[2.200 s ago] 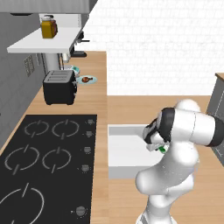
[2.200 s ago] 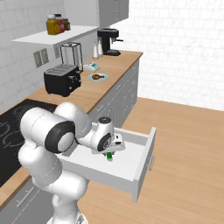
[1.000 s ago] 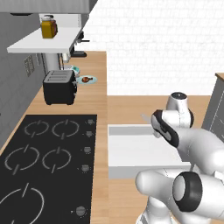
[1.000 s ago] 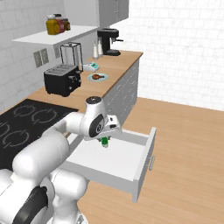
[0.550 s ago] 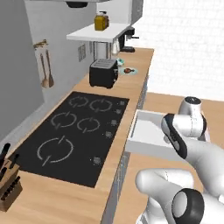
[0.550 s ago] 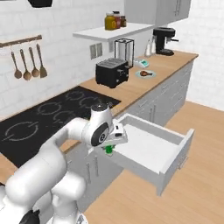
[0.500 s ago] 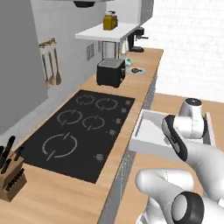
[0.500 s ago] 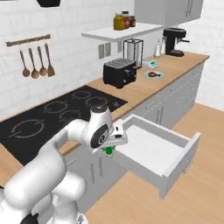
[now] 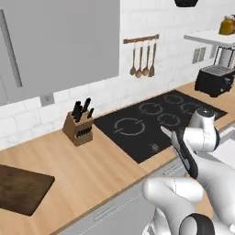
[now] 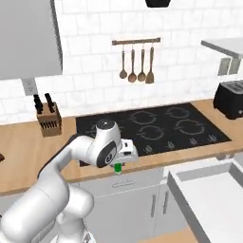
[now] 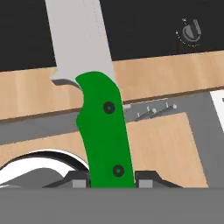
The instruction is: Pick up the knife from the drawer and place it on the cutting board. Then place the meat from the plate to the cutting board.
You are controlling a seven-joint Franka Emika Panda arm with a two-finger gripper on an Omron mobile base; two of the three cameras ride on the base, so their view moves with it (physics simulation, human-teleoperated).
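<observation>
Gripper (image 11: 112,177) clamped tight on the knife (image 11: 103,131) by its green handle.

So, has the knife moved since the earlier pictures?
Yes. The tool holds the knife out in front of the hob, no longer over the drawer, which now lies to its right in the right base view.

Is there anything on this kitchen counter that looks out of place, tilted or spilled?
Nothing stands out. The wooden knife block stands upright on the counter, the dark brown cutting board lies flat, and the gripper holds the green-handled knife.
</observation>
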